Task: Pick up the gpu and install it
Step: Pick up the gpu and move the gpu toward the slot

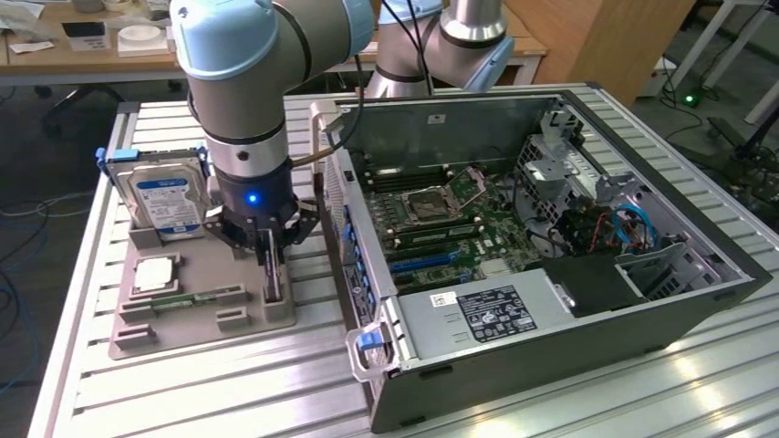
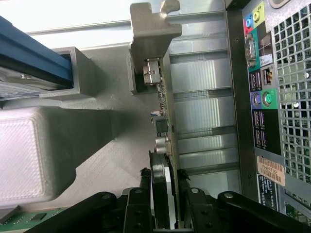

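The gpu (image 1: 273, 276) stands on edge in a slot of the grey holder tray (image 1: 244, 321), at the side nearest the computer case. My gripper (image 1: 270, 254) points straight down onto it. In the wrist view the gpu (image 2: 164, 121) is seen edge-on: green board, black cooler, and the silver end bracket (image 2: 153, 29) at its far end. The gripper (image 2: 164, 175) is closed on the card and holds it, one finger on each side. The open computer case (image 1: 681, 274) lies on the exterior view's right, with the motherboard (image 1: 451, 228) exposed.
On the tray stand a silver hard drive (image 1: 168, 203) with a blue-white label, a processor chip (image 1: 156, 272) and a narrow memory stick (image 1: 195, 298). The power supply (image 1: 481, 315) fills the case's near corner. The case's rear port panel (image 2: 260, 97) is close beside the card. A second arm's base (image 1: 457, 41) stands behind.
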`<action>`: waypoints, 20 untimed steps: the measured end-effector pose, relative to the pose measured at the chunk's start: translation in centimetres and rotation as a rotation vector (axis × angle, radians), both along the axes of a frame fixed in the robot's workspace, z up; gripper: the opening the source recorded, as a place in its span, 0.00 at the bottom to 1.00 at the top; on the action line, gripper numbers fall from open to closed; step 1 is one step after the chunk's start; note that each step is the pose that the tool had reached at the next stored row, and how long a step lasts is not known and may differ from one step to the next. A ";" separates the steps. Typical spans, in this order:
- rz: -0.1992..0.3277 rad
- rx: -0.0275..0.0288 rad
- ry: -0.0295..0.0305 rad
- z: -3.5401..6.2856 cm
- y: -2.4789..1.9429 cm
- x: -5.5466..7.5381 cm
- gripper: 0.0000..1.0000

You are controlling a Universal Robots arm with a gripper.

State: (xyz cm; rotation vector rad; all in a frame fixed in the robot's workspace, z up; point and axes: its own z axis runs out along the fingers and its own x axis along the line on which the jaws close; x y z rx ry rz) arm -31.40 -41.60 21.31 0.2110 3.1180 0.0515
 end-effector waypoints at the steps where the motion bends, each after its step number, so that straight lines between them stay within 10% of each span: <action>1: 0.000 0.0000 0.0000 0.00 0.00 0.0 0.31; 20: 0.000 0.0000 0.0000 0.00 0.00 0.0 0.29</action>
